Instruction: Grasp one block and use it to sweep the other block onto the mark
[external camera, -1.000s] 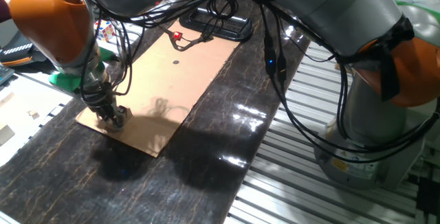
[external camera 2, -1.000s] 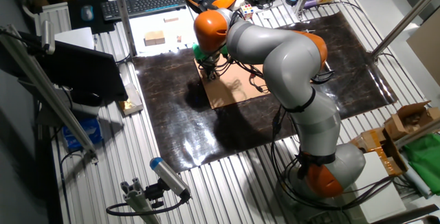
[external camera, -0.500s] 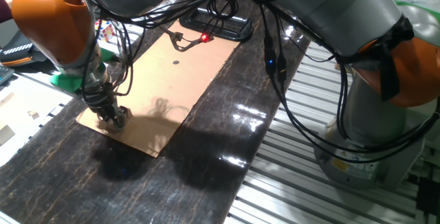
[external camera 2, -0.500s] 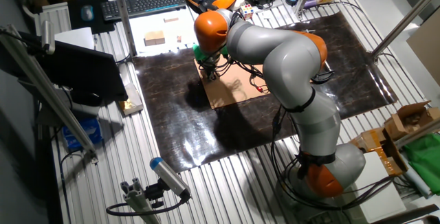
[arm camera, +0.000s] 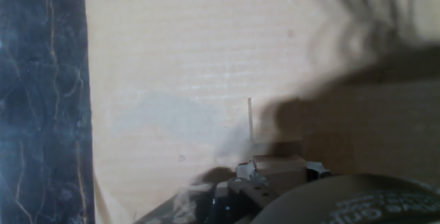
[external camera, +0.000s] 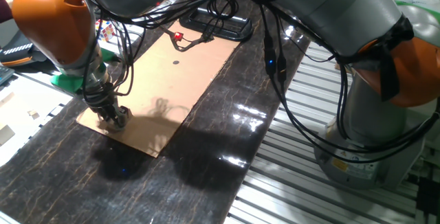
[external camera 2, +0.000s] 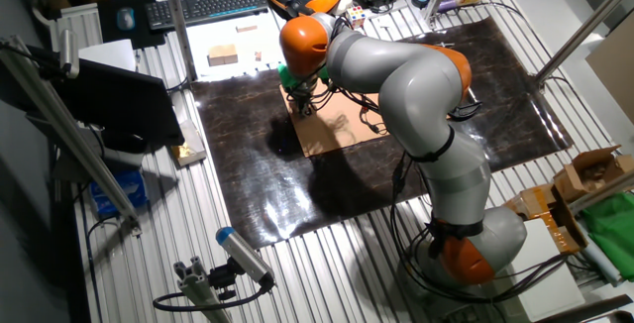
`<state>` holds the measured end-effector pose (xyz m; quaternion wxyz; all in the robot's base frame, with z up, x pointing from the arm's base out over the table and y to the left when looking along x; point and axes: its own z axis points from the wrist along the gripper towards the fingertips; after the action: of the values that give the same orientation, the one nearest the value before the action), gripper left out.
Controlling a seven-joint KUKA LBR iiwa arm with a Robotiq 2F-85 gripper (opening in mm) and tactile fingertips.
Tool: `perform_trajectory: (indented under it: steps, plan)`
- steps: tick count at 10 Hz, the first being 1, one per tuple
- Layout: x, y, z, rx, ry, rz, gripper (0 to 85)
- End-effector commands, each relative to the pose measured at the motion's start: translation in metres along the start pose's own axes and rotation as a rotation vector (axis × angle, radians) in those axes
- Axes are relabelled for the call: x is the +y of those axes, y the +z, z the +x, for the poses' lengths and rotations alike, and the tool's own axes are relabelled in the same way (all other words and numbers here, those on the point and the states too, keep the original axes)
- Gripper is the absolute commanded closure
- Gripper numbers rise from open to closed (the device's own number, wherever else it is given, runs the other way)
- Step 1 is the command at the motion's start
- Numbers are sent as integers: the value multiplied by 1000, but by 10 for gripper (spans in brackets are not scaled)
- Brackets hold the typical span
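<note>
My gripper (external camera: 115, 119) stands on the near left corner of the tan cardboard sheet (external camera: 185, 80), fingers pointing down. In the hand view a small tan block (arm camera: 278, 163) sits between the two fingertips of the gripper (arm camera: 278, 174), which is shut on it and resting on the cardboard (arm camera: 206, 59). The mark (external camera: 176, 63) is a tiny dark dot further up the sheet, well away from the gripper. The other block is hidden or out of view. From the other fixed view the gripper (external camera 2: 302, 108) is mostly covered by the arm.
A dark marbled mat (external camera: 206, 155) lies under the cardboard, with its edge just left of the gripper (arm camera: 41, 100). Black cables with a red light (external camera: 176, 36) and a black device (external camera: 216, 21) lie at the far end. A green object (external camera: 65, 80) sits beside the arm.
The arm and gripper have not moved. Only the red light on the cables at the back flicked right and back again.
</note>
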<state>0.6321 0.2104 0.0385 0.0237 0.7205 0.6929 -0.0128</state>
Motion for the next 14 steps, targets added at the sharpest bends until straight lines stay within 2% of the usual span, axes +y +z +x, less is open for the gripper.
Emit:
perform_trajectory:
  steps: [1, 14]
  plan:
    - [0, 0, 0, 0, 2, 0, 843]
    - [-1, 2, -7, -5, -11, -3, 843]
